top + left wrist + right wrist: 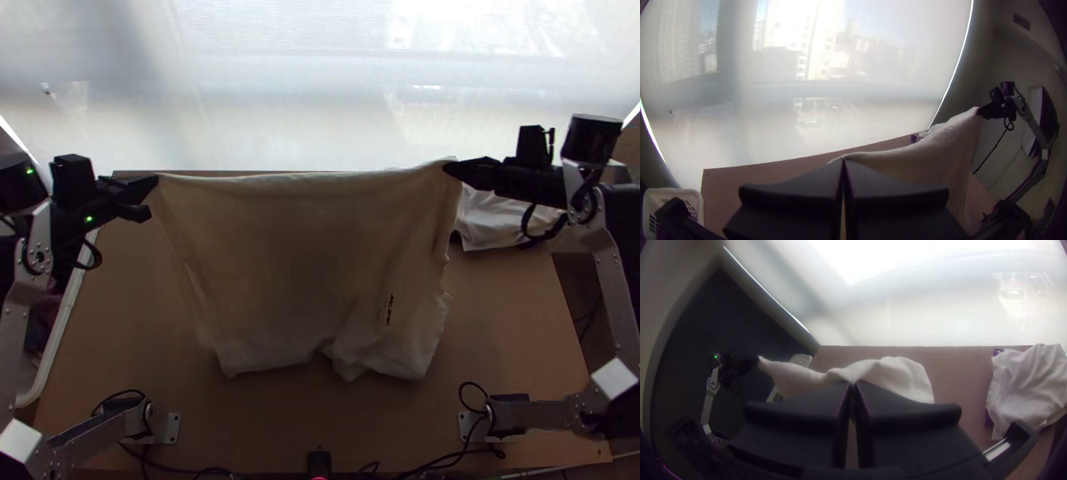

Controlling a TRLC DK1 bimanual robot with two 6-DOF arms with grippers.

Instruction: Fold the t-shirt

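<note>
We have the t-shirt (296,256) up and stretched between both grippers, no fold made. Left gripper (155,182) pinches one upper corner, jaws pressed together on cloth; right gripper (450,167) pinches the other, also closed on it. Held edge runs nearly straight, slight sag; body hangs open as one broad panel, bottom uneven and rumpled toward the right arm's side. We'd call it early: pick-up and stretch done; laying flat, smoothing, all folds and final placing left.

Edges: held edge lines up near the table's (512,352) far edge in the top view, with the pale blind (240,96) beyond, so we'd lower toward the arms' bases rather than away. Second white cloth (496,220) lies crumpled at the far right, just beside the right gripper; we'd watch for snagging there. Bare wood shows both sides of the shirt and below its hem, likely enough to lay it down. Cables (448,462) loop along the near edge, so we'd stop short of them. White basket (695,198) sits off the table's left side, probably out of the way.
</note>
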